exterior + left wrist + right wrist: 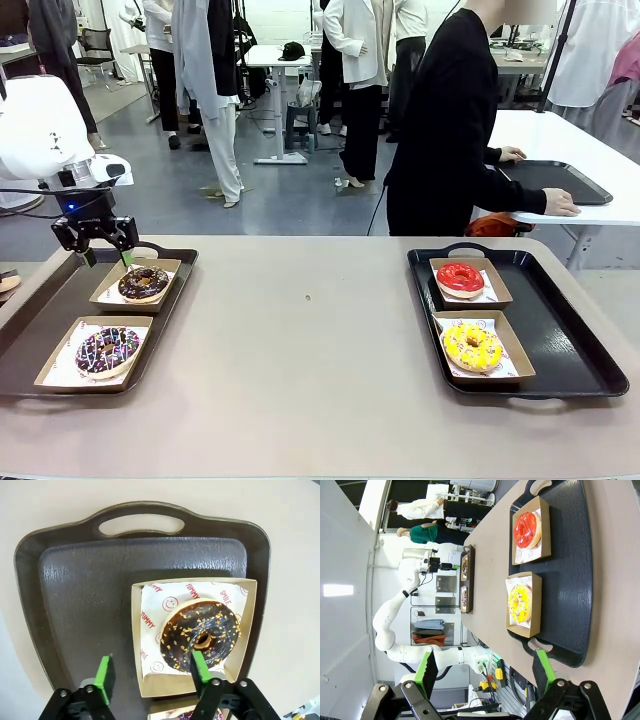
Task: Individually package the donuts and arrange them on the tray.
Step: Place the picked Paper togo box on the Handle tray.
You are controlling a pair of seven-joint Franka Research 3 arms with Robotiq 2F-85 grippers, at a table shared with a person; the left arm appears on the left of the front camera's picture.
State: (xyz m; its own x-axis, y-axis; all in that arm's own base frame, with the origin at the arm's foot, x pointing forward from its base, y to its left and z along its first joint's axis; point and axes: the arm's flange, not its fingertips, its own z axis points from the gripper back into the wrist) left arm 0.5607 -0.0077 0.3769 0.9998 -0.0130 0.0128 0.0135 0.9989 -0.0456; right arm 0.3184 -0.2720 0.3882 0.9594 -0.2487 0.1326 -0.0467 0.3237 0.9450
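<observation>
Two grippers, both spread wide and holding nothing. Left gripper [104,256] hanging over the far end of the left tray [25,335], green pads apart, one finger [200,666] above the near edge of the chocolate donut with pale nut bits [201,635], the other finger over bare tray; can't tell if it's touching the icing. Right gripper [485,672] well above the table, also gaping, nothing between the pads.

Four donuts, each in its own shallow brown cardboard box on white printed paper. On the left tray: that nut-topped chocolate one [143,283] at the far end, chocolate donut with purple and pale sprinkles [108,351] nearer. On the right tray [575,345]: glossy red donut [460,279] at the far end, yellow donut with sprinkles [473,346] just in front of it. Icing looks intact on all four.

Two dark handled trays, four boxes, two donuts per tray. Person in black [450,120] standing at the far side, turned toward another table.
</observation>
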